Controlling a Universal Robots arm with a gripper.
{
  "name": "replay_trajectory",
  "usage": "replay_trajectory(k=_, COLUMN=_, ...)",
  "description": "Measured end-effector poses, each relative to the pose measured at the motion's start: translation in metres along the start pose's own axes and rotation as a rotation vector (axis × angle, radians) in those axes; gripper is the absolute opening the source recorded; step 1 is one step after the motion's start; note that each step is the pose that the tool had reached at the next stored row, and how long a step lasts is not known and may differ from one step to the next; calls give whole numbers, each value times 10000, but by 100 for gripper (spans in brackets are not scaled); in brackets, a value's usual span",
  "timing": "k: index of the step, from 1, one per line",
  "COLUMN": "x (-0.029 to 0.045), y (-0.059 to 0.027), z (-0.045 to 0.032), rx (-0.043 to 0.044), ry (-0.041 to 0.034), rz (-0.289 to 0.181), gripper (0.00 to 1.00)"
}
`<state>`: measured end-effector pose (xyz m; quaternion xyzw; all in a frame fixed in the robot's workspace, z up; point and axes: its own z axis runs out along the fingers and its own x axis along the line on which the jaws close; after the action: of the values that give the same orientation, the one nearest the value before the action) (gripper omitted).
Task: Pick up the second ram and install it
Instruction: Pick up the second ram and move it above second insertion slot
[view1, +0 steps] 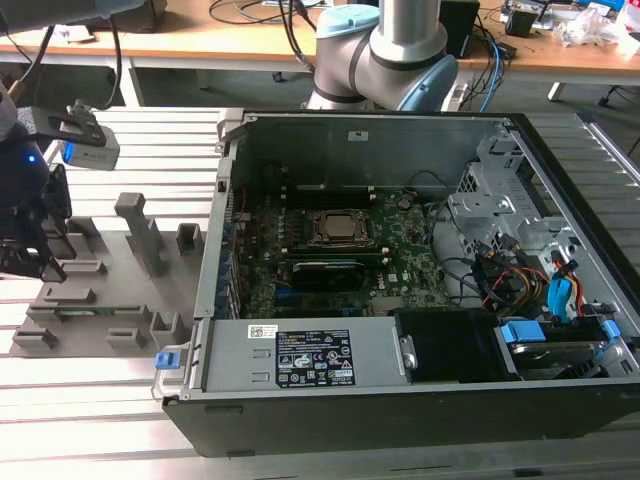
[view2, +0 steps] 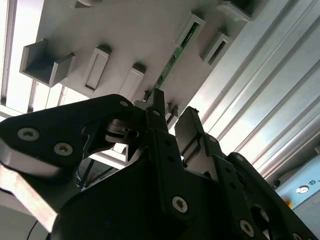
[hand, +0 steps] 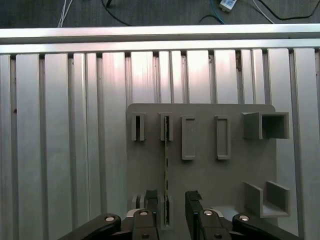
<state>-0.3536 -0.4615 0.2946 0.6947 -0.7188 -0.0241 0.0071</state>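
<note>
The second ram (hand: 166, 165) is a thin green strip standing on edge in slots of the grey fixture plate (hand: 200, 175). It also shows in the second wrist view (view2: 175, 55) and, in the exterior view, as a low green line (view1: 95, 312) on the fixture. My gripper (hand: 172, 205) hovers over one end of the strip, open, with a black finger (hand: 151, 200) on either side and a gap to each. In the exterior view the gripper (view1: 45, 265) hangs at the far left above the fixture. The second wrist view shows its fingertips (view2: 172, 117) just off the strip's end.
An open computer case (view1: 400, 400) lies to the exterior view's right of the fixture, with the green motherboard (view1: 400, 260) and processor socket (view1: 340, 228) inside. Grey fixture blocks (view1: 140, 230) rise from the plate. The ribbed aluminium table (hand: 60, 150) surrounds it.
</note>
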Motion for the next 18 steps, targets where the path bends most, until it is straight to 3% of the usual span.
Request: replay_trajectory(k=18, x=5, y=-9, z=198, rx=0, ry=1, rz=-36, gripper=36)
